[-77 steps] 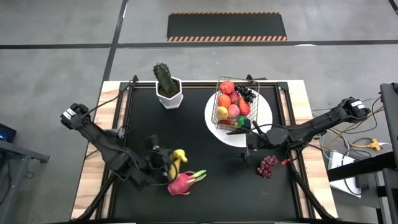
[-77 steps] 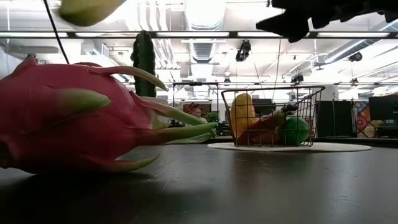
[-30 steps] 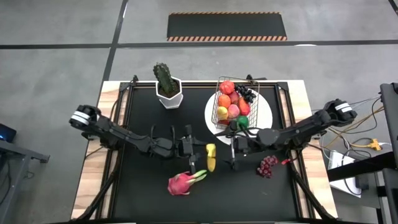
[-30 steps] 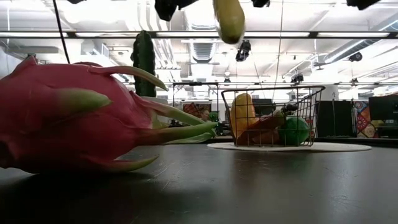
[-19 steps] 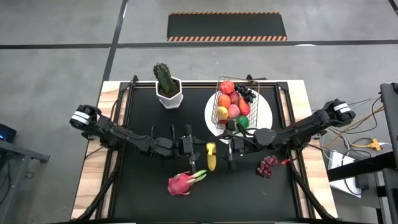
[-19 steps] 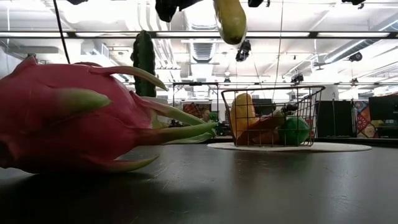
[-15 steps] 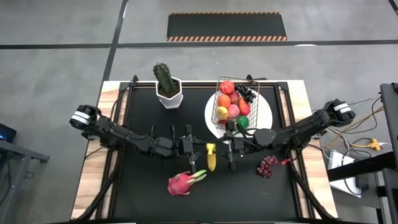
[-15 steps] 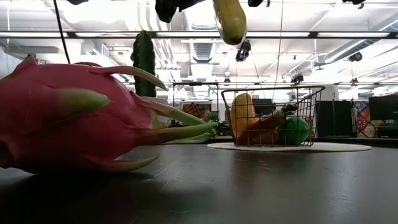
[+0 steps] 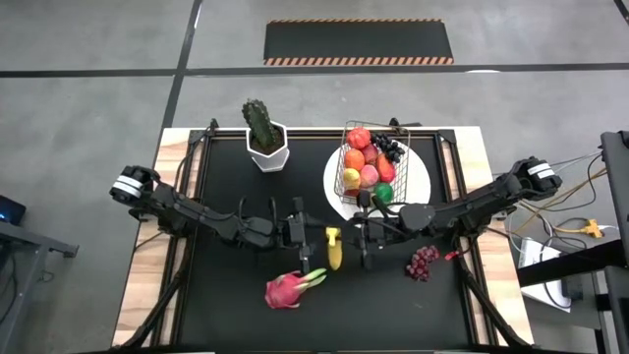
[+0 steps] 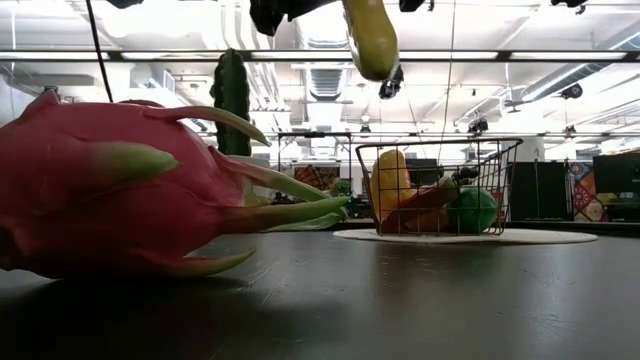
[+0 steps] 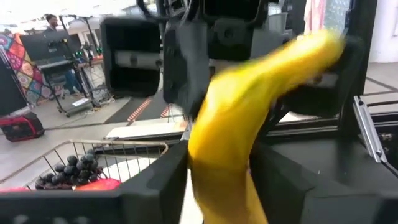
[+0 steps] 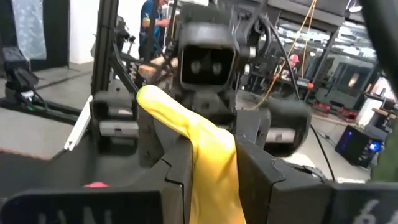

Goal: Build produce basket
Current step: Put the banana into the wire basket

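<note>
A yellow banana [image 9: 333, 248] hangs high above the table's middle between my two grippers. My left gripper [image 9: 322, 248] reaches it from the left and my right gripper [image 9: 358, 246] from the right; both are shut on it. The wire basket [image 9: 341, 173] stands on a white plate [image 9: 418, 179] at the back, just right of centre, holding several fruits and dark grapes. A pink dragon fruit [image 9: 285, 290] lies on its side on the mat near the front. A bunch of purple grapes [image 9: 423, 262] lies on the mat under my right arm. My left gripper has the banana's sides [image 11: 214, 171] between its two fingers [image 11: 165, 183]. It comes level from the table's left and lies across the banana. The banana is clear of the table. My right gripper pinches the banana [image 12: 211, 168] between its two fingers [image 12: 177, 177]. It comes level from the table's right, across the fruit. The banana's free end [image 12: 149, 96] rises toward the left gripper.
A green cactus in a white pot [image 9: 265, 136] stands at the far left of the black mat. Bare mat lies between the pot, the plate and the dragon fruit [image 10: 120, 190]. Wooden table edges border the mat on both sides.
My right gripper has moved toward the table's left up to the banana, and its fingers have drawn in on it. The banana has stayed in the air between both grippers, its lower tip dipping a little.
</note>
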